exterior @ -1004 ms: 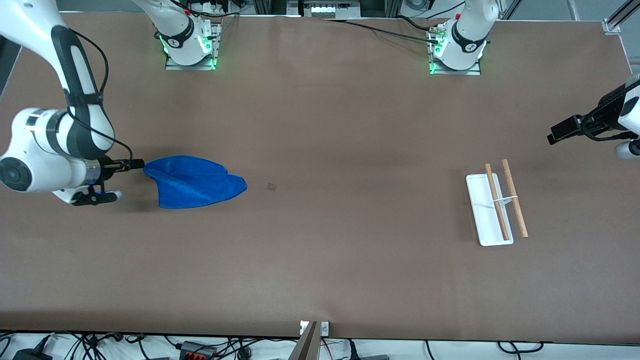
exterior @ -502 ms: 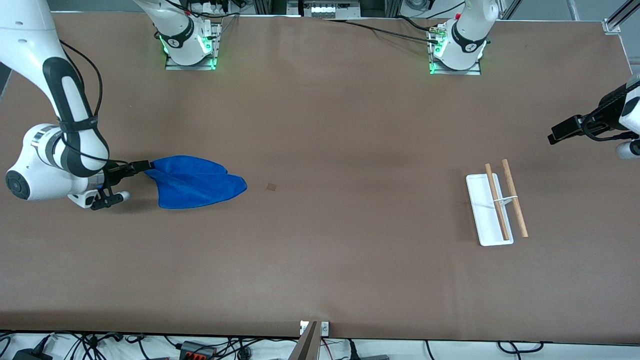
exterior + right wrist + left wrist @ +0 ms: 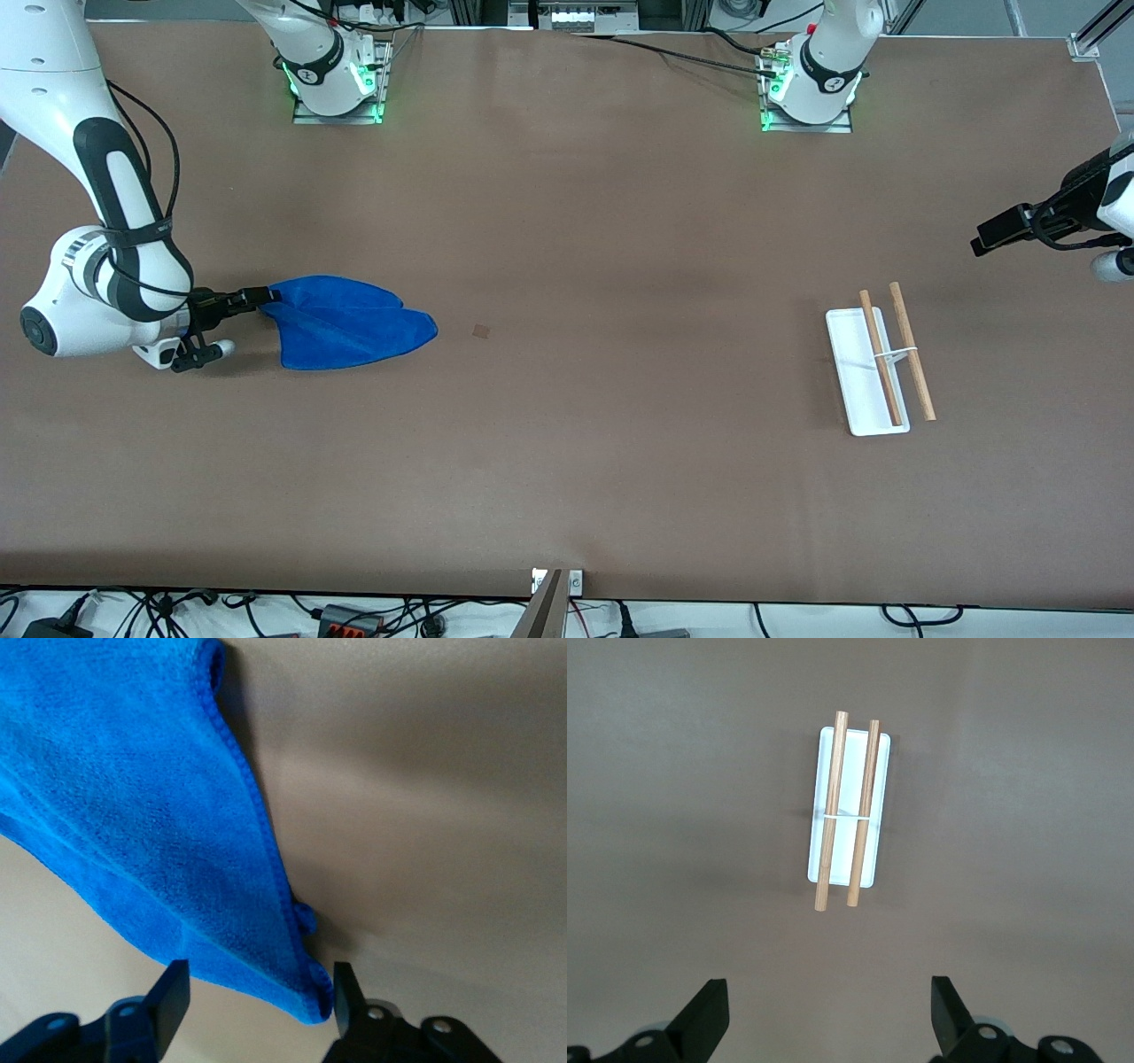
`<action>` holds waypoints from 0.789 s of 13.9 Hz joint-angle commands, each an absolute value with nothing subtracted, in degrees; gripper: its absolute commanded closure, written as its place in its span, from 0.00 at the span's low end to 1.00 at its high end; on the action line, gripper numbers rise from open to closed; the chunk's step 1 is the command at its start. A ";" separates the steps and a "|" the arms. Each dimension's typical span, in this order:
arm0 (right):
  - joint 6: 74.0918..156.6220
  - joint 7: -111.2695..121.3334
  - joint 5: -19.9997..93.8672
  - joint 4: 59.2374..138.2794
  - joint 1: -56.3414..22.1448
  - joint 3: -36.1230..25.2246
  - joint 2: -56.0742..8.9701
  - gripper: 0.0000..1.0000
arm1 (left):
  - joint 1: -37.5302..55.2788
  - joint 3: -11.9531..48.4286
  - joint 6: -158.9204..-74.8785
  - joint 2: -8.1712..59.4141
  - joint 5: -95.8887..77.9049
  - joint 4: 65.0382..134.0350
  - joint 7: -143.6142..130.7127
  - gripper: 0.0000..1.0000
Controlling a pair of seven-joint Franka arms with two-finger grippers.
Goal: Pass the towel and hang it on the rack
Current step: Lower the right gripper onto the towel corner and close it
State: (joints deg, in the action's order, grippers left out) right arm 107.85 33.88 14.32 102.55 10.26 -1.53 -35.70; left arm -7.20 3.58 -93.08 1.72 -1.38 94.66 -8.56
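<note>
The blue towel [image 3: 350,332] lies crumpled on the table at the right arm's end. My right gripper [image 3: 244,320] is low at the towel's pointed corner. In the right wrist view the towel [image 3: 133,815] reaches down between the right gripper's [image 3: 259,983] fingers. One finger touches its hem, and a gap remains at the other, so the gripper is open. The rack [image 3: 873,368], a white tray with two wooden rods, stands at the left arm's end. My left gripper [image 3: 828,988] hangs open high above the table, with the rack [image 3: 849,815] in its wrist view.
The left arm [image 3: 1090,204] waits at the table's edge, farther from the front camera than the rack. A small dark mark [image 3: 481,331] sits on the brown tabletop [image 3: 620,266] beside the towel. Wide bare table lies between towel and rack.
The right gripper has slid toward the towel until its fingers straddle the towel's corner, and they have narrowed. The towel, rack and left arm have not moved.
</note>
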 commanded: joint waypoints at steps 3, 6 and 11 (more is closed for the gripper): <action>107.05 34.98 15.56 101.95 10.90 -1.14 -37.09 0.34 | -7.73 3.60 -92.20 1.85 -2.64 93.87 -7.12 0.00; 106.35 34.54 15.56 101.95 10.99 -1.14 -37.09 0.35 | -7.65 3.60 -92.20 1.85 -2.64 93.87 -7.12 0.00; 105.21 34.28 15.47 101.43 10.72 -1.14 -36.65 0.62 | -7.73 3.60 -92.20 1.85 -2.64 93.87 -7.12 0.00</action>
State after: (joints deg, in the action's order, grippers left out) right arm 106.49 33.87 14.49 102.16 10.28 -1.53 -36.98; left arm -7.22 3.58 -93.08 1.72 -1.38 94.66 -8.55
